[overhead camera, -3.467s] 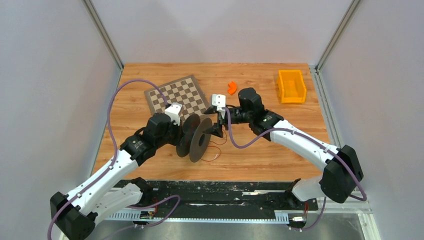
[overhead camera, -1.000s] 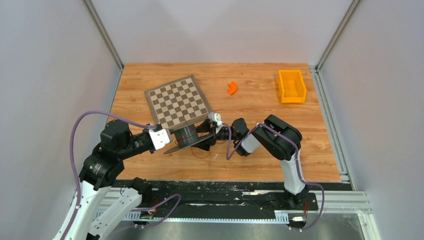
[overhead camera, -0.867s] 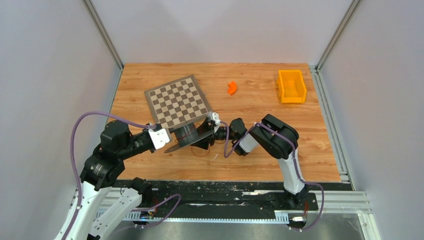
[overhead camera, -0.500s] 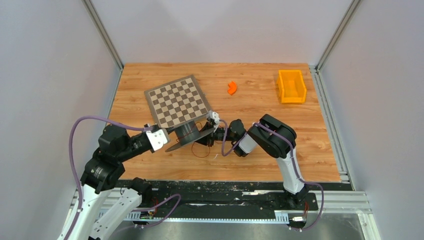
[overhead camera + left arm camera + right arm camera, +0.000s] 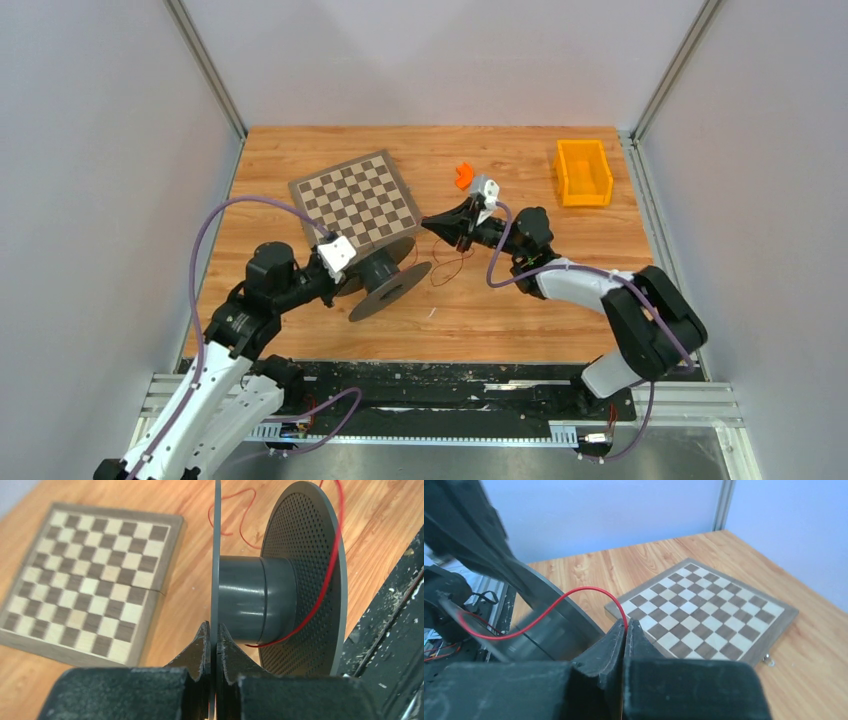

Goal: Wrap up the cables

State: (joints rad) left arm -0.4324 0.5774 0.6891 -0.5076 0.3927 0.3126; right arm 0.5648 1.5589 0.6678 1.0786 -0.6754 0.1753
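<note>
From above, we see the spool [image 5: 388, 278] tilted low over the tabletop [image 5: 520, 320]. The left gripper [image 5: 350, 281] meets it from the arm's side, its jaws closed on the rim of one flange. One corner of the chessboard [image 5: 355, 200] lies just beyond the spool. The right gripper [image 5: 432, 223] hangs past the spool on the side away from the left arm, near it but not touching. The cable [image 5: 452, 272], a thin red wire, drops from that gripper and lies in loose curls on the tabletop just beside the spool. A small orange piece [image 5: 464, 175] and an orange bin [image 5: 583, 172] sit well apart from the spool, beyond the right gripper.

At the left wrist, the left gripper [image 5: 210, 636] has its jaws pressed together on the thin edge of the spool [image 5: 250, 605]. The cable [image 5: 331, 572] crosses the perforated face of the far flange, curves in toward the grey hub and curls over the tabletop [image 5: 180, 595] behind the spool. The chessboard [image 5: 85, 590] lies beside the spool.

At the right wrist, the right gripper [image 5: 626, 629] has its jaws shut, pinching the cable [image 5: 549, 611]. The cable arcs from the tips over to the blurred dark flange of the spool [image 5: 556, 627]. The chessboard [image 5: 704, 610] lies just past the spool.
</note>
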